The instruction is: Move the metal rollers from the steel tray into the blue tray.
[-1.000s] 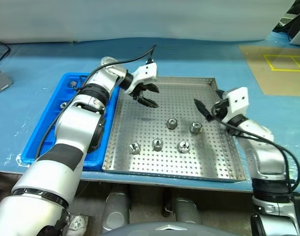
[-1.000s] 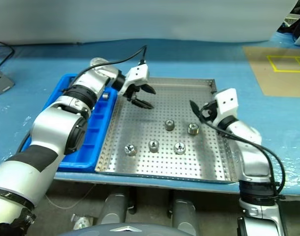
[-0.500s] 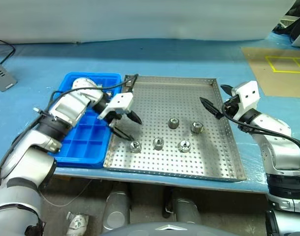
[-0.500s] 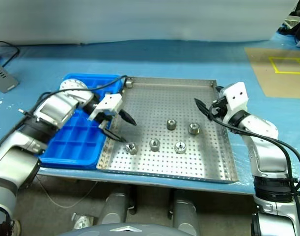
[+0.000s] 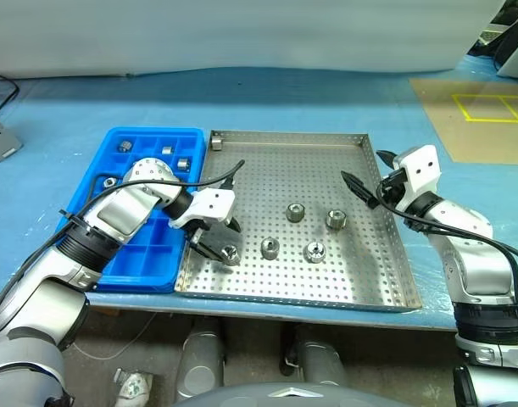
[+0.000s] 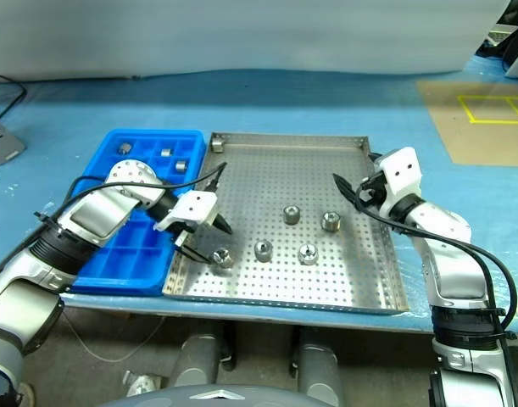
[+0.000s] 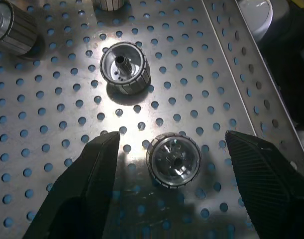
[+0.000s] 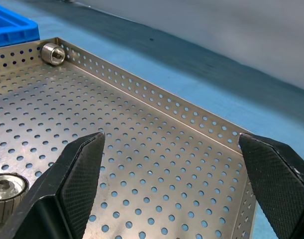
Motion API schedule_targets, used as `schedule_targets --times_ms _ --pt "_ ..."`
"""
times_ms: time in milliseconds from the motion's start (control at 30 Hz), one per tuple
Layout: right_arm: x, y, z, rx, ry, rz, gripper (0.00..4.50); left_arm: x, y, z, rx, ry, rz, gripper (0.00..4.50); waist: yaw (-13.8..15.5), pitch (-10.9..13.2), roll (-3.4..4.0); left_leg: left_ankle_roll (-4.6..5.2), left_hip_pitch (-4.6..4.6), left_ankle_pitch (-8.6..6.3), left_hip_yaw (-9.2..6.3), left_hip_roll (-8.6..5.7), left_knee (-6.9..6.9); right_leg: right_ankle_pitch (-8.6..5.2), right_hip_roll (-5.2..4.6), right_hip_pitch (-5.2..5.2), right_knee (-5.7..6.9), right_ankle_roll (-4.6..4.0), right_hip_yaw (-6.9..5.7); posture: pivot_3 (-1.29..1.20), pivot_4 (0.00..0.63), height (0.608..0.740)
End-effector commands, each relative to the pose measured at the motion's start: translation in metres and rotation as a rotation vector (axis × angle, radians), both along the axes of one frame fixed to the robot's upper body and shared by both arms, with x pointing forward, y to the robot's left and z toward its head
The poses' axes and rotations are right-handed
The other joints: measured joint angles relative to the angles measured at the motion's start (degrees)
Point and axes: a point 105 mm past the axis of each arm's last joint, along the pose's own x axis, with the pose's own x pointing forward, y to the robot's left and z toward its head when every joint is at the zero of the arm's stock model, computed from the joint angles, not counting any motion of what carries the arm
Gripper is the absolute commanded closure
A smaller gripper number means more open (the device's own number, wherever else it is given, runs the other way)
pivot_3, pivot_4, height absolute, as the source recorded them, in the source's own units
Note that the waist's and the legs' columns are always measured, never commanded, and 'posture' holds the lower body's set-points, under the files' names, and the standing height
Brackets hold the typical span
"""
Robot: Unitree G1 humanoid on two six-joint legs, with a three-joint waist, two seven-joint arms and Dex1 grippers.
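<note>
The steel tray sits on the blue-covered counter, with the blue tray touching its 9 o'clock rim. Five metal rollers stand on the perforated floor in a loose cluster toward the 6 o'clock half: two in an upper pair near the centre, three in a lower row. A sixth roller lies on its side in the tray's 11 o'clock corner, against the rim. In the blue tray, four more rollers rest in separate compartments near its 12 o'clock end, one at the far corner

The left claw hangs low over the steel tray's 8 o'clock area, angled downward, its black fingers spread wide. The leftmost roller of the lower row stands upright between the two fingers, with bare tray floor on each side of it, so nothing is gripped. The next roller of that row stands just beyond it

The right claw is above the steel tray's 3 o'clock rim, pointing roughly level across the tray toward 11 o'clock. Its fingers are also wide apart and empty, well apart from the nearest roller
</note>
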Motion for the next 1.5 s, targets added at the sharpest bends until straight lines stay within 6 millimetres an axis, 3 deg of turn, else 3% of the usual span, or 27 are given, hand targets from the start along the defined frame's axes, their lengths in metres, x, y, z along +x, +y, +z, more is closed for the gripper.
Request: schedule_targets --times_ms 33,200,467,567,700,800,900,1000,1100,1167,1300,1400,1500 --pt "-0.002 0.001 0.003 0.0 -0.03 -0.001 0.0 -0.002 0.008 -0.001 0.061 -0.052 -0.037 0.93 0.02 0.0 0.0 0.0 0.01 0.0 0.0 0.0 0.01 0.0 0.0 0.0 0.0 0.0 0.0 -0.05 0.15 0.74" --pt "-0.001 0.002 0.003 0.003 -0.032 -0.009 0.0 0.0 0.01 -0.014 0.091 -0.069 -0.031 0.93 -0.12 -0.01 0.02 -0.01 0.04 0.01 0.0 0.0 0.01 -0.18 0.0 0.01 0.02 0.32 0.02 -0.05 0.15 0.74" --pt "-0.002 0.0 0.0 0.004 -0.03 -0.023 0.0 -0.002 -0.005 -0.029 0.026 -0.052 0.002 0.93 -0.2 -0.02 0.03 -0.01 0.03 0.01 0.0 0.0 0.01 0.0 0.0 0.01 0.02 0.0 0.03 -0.05 0.15 0.74" --pt "-0.002 -0.001 0.001 0.008 -0.033 -0.027 0.0 0.002 0.001 -0.038 0.072 -0.053 0.035 1.55 -0.42 -0.03 0.05 -0.01 0.05 0.01 0.0 0.0 0.02 0.0 0.0 0.01 0.04 0.0 0.03 -0.05 0.15 0.74" --pt "-0.002 -0.001 0.001 0.01 -0.036 -0.029 0.0 0.004 0.009 -0.04 0.105 -0.061 0.045 2.79 -0.58 -0.05 0.06 -0.01 0.05 0.01 0.0 0.0 0.03 -0.01 0.0 0.01 0.05 0.02 0.03 -0.05 0.15 0.74" --pt "-0.001 0.0 0.002 0.011 -0.037 -0.03 0.0 0.007 0.008 -0.038 0.087 -0.066 0.059 2.79 -0.67 -0.11 0.15 -0.01 0.06 0.01 0.0 0.0 0.03 0.0 0.0 0.01 0.05 0.01 0.03 -0.05 0.15 0.74" --pt "0.0 0.0 0.001 0.013 -0.039 -0.029 0.0 0.01 -0.002 -0.031 0.019 -0.046 0.106 2.79 -0.75 -0.2 0.29 -0.01 0.07 0.01 0.0 -0.01 0.04 0.0 0.0 0.03 0.07 0.0 0.03 -0.05 0.15 0.74" --pt "0.001 0.004 0.002 0.02 -0.041 -0.02 0.0 0.014 -0.019 -0.001 -0.168 0.017 0.186 2.79 -0.6 -0.2 0.3 -0.01 0.06 0.01 0.0 -0.01 0.1 -0.01 -0.01 0.04 0.13 0.01 0.04 -0.04 0.15 0.74" --pt "0.003 0.01 0.001 0.036 -0.04 0.001 0.0 0.033 -0.027 0.027 -0.326 -0.008 0.315 2.79 -0.57 -0.2 0.3 0.0 0.01 0.01 -0.01 0.0 0.2 0.01 -0.01 0.04 0.16 -0.01 0.04 -0.02 0.15 0.74" --pt "0.006 0.021 -0.001 0.052 -0.035 0.029 0.0 0.058 -0.026 0.043 -0.423 -0.075 0.47 2.79 -0.59 -0.21 0.3 0.0 0.0 0.02 -0.03 0.0 0.23 0.01 -0.01 0.04 0.18 -0.01 0.03 0.0 0.15 0.74" --pt "0.013 0.042 -0.003 0.071 -0.028 0.091 0.0 0.09 -0.009 0.062 -0.52 -0.195 0.713 2.79 -0.94 -0.22 0.31 0.01 0.02 0.01 -0.04 0.01 0.27 0.01 0.0 0.03 0.22 -0.01 0.02 0.04 0.15 0.74" --pt "0.018 0.058 -0.006 0.082 -0.018 0.142 0.0 0.111 0.021 0.081 -0.635 -0.3 0.927 2.79 -0.87 -0.22 0.31 0.01 -0.01 0.01 -0.07 0.01 0.22 0.02 0.02 0.02 0.19 -0.02 -0.01 0.09 0.15 0.74" --pt "0.023 0.072 -0.012 0.081 -0.002 0.195 0.0 0.117 0.056 0.085 -0.694 -0.366 1.1 2.79 -0.43 -0.22 0.31 0.05 -0.23 0.0 -0.13 0.01 0.25 0.03 0.01 -0.09 0.18 -0.05 -0.08 0.16 0.15 0.74"
